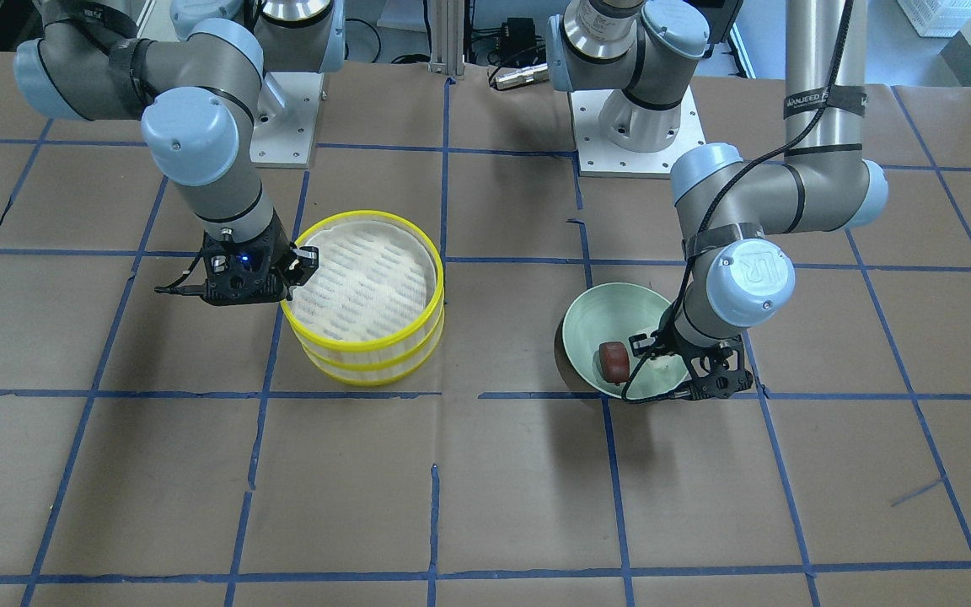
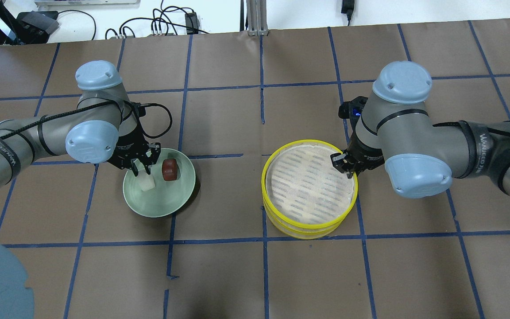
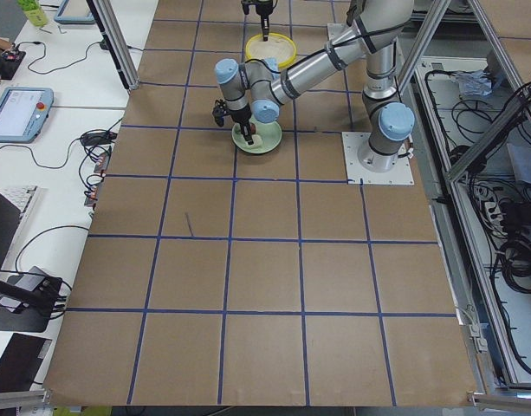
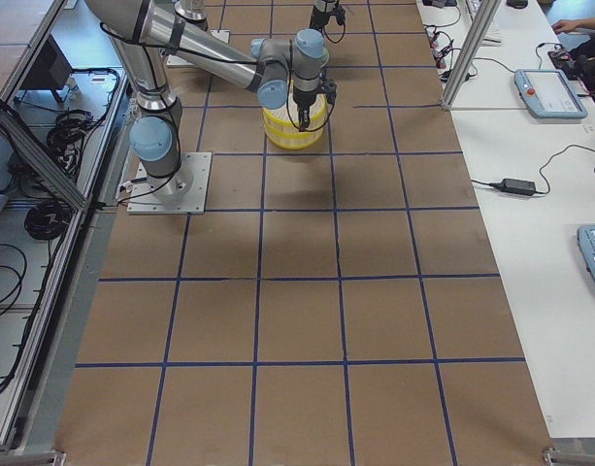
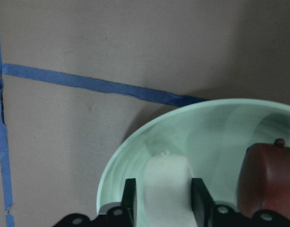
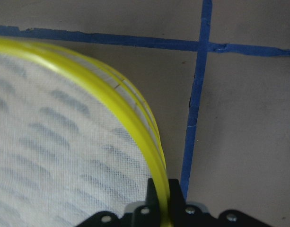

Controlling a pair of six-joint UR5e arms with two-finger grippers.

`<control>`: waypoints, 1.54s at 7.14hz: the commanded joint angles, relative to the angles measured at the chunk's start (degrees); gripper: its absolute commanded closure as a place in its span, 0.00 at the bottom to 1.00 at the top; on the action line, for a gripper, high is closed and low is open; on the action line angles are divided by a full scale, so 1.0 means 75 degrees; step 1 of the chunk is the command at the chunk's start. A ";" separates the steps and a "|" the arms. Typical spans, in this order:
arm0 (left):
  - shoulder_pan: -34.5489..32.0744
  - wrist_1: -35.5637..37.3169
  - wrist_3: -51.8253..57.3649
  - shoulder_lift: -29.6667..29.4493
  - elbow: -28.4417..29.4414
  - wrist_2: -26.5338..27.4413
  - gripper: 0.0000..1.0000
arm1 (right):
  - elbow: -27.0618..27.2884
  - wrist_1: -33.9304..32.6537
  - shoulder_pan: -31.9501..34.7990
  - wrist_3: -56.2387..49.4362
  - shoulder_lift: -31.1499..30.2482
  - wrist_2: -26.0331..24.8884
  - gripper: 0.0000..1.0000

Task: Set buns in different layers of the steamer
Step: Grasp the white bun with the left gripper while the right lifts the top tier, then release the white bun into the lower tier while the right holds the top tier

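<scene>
Left pincer [image 5: 164, 196] closes around the white oblong bun [image 5: 166, 172]; right pincer [image 6: 162, 198] nips the yellow-rimmed steamer [image 6: 88, 75].

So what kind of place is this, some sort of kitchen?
Most likely a robotics lab, not a kitchen: two robot arms bolted to a table with a blue tape grid, control tablets and cables on side benches. The steamer and white bun look like practice props.

Steamer [image 2: 310, 232]: yellow rims, white liner, grey dashes. Between black left gripper [image 5: 163, 187] jaws: white bun [image 5: 167, 175]; beside them, reddish-brown bun [image 5: 268, 179]. Bowl [image 2: 157, 204] pale green. Blue tape [image 5: 88, 83] grid.
</scene>
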 commanded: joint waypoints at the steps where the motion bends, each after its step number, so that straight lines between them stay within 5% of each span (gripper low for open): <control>1: 0.0000 0.0071 -0.0117 -0.0002 0.0111 -0.0114 0.98 | 0.0009 0.0009 0.0002 0.0001 -0.0161 0.0009 0.95; 3: -0.0012 -0.0218 -0.0081 0.0336 0.0880 -0.0021 0.98 | -0.0223 0.0556 -0.0056 -0.0150 -0.0466 0.0009 0.94; 5: -0.0244 -0.1912 -0.0325 0.1178 0.1609 -0.0136 0.97 | -0.0821 0.1118 -0.0940 -0.0454 -0.0478 -0.0284 0.95; 7: -0.1865 -0.1852 -0.2914 0.1428 0.1659 -0.0219 0.97 | -0.0846 0.1263 -0.2511 -0.1855 -0.0479 -0.0319 0.96; 9: -0.3358 -0.0092 -0.5693 0.0916 0.1624 -0.1619 0.97 | -0.0858 0.1251 -0.3288 -0.2515 -0.0479 -0.0820 0.97; 11: -0.4425 0.2051 -0.6908 -0.0276 0.1635 -0.1942 0.97 | -0.0870 0.1263 -0.3385 -0.2530 -0.0479 -0.1116 0.98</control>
